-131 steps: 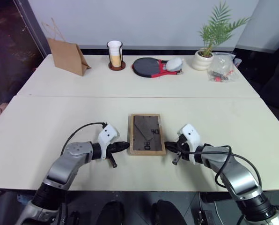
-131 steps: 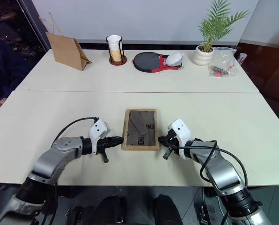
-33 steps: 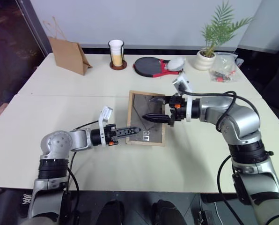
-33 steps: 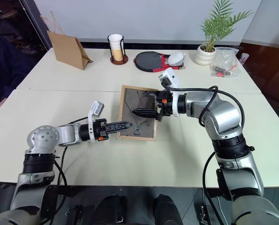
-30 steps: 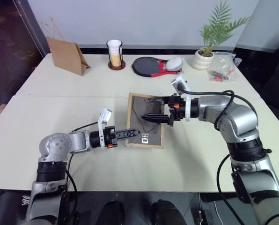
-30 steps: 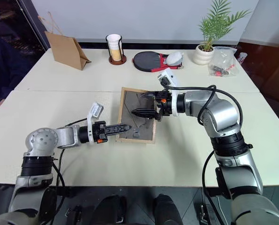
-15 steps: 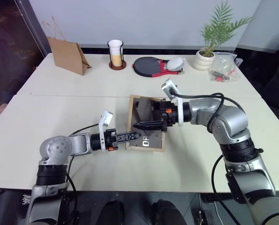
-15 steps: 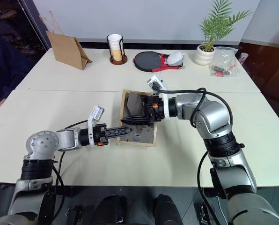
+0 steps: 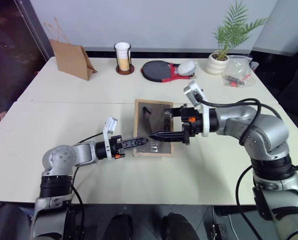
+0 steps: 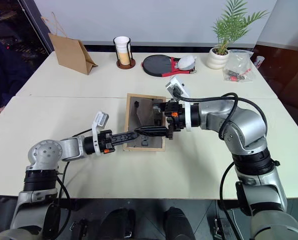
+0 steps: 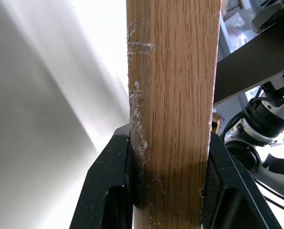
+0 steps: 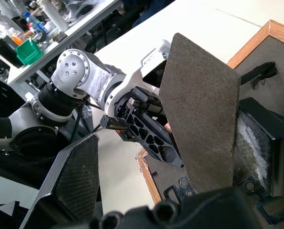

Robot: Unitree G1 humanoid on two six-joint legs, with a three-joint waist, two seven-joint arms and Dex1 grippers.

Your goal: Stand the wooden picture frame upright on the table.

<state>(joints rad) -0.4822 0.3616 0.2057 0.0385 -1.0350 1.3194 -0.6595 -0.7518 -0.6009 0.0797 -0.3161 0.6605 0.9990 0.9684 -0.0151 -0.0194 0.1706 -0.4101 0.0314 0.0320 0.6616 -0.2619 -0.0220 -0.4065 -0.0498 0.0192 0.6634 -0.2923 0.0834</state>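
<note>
Right hand open over the frame's back, wooden picture frame tilted

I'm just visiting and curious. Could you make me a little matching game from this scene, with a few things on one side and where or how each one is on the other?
Things:
1. wooden picture frame
2. brown paper bag
3. potted plant
4. right end effector

States or places:
A. far left corner of the table
B. open, over the frame's back
C. clamped at its edge by the left end effector
D. far right, beside a clear plastic bag

Pairs: 1-C, 2-A, 3-D, 4-B
</note>
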